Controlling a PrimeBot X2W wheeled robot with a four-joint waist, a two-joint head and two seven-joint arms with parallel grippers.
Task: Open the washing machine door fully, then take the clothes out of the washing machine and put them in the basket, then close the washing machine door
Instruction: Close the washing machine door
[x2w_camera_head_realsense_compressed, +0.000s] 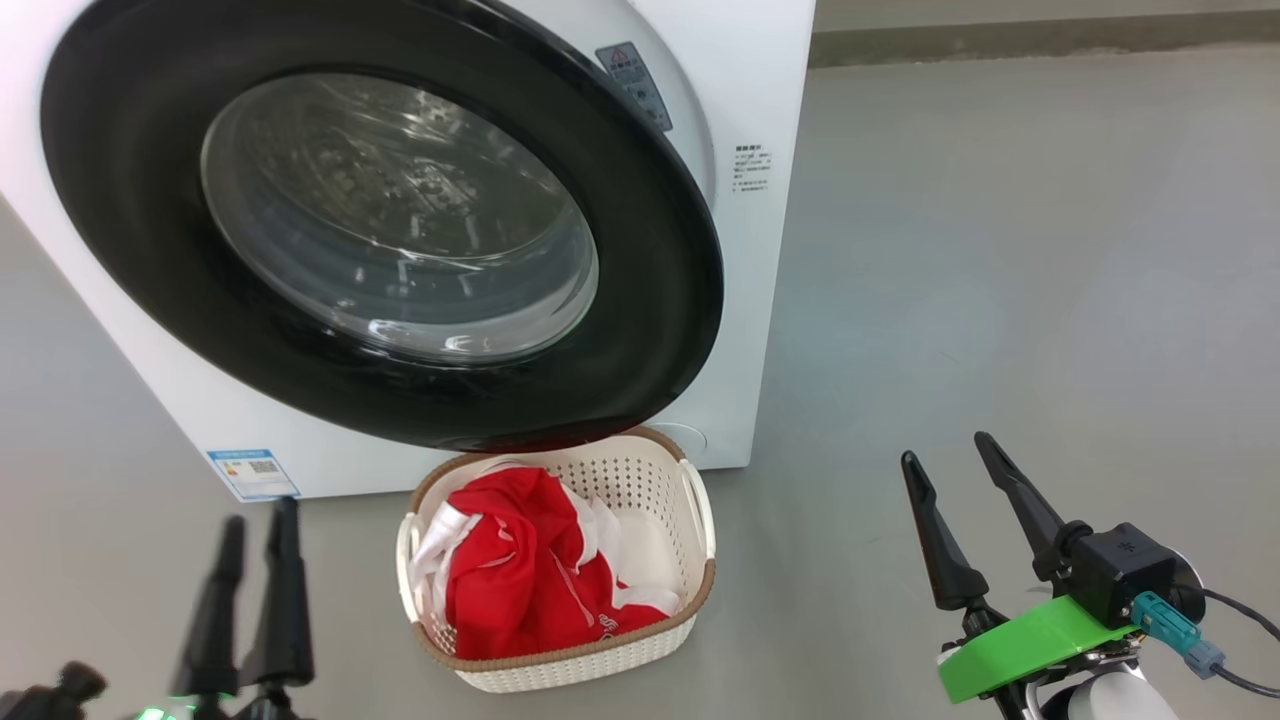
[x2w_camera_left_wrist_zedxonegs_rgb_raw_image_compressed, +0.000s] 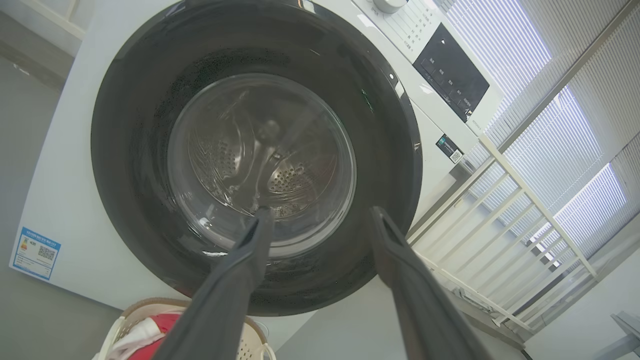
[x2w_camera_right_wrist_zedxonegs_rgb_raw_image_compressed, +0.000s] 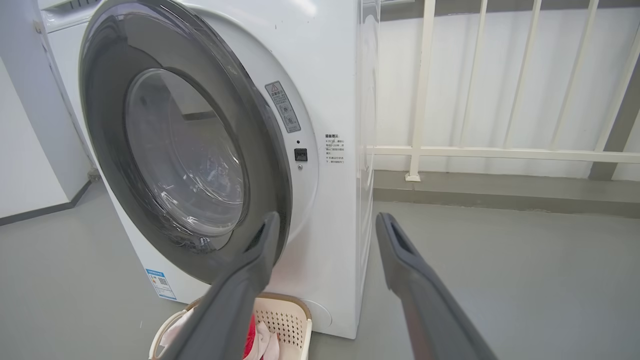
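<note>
The washing machine (x2w_camera_head_realsense_compressed: 750, 100) stands ahead, white and boxy. Its door (x2w_camera_head_realsense_compressed: 640, 330), a black ring around clear glass, is swung almost to; its right edge stands a little off the front, leaving the latch hole (x2w_camera_right_wrist_zedxonegs_rgb_raw_image_compressed: 300, 154) uncovered. Below the door sits the basket (x2w_camera_head_realsense_compressed: 706, 580) on the floor, and the red and white clothes (x2w_camera_head_realsense_compressed: 510, 580) lie piled in it. My left gripper (x2w_camera_head_realsense_compressed: 258, 515) is open to the basket's left, pointing at the door (x2w_camera_left_wrist_zedxonegs_rgb_raw_image_compressed: 130, 150). My right gripper (x2w_camera_head_realsense_compressed: 945, 450) is open to the basket's right, apart from everything, with nothing between its fingers (x2w_camera_right_wrist_zedxonegs_rgb_raw_image_compressed: 400, 250).
Grey floor spreads wide to the right of the machine. A cream railing (x2w_camera_right_wrist_zedxonegs_rgb_raw_image_compressed: 425, 100) runs behind it along the wall. A blue label (x2w_camera_head_realsense_compressed: 253, 473) marks the machine's lower left corner. The control panel (x2w_camera_left_wrist_zedxonegs_rgb_raw_image_compressed: 452, 75) sits above the door.
</note>
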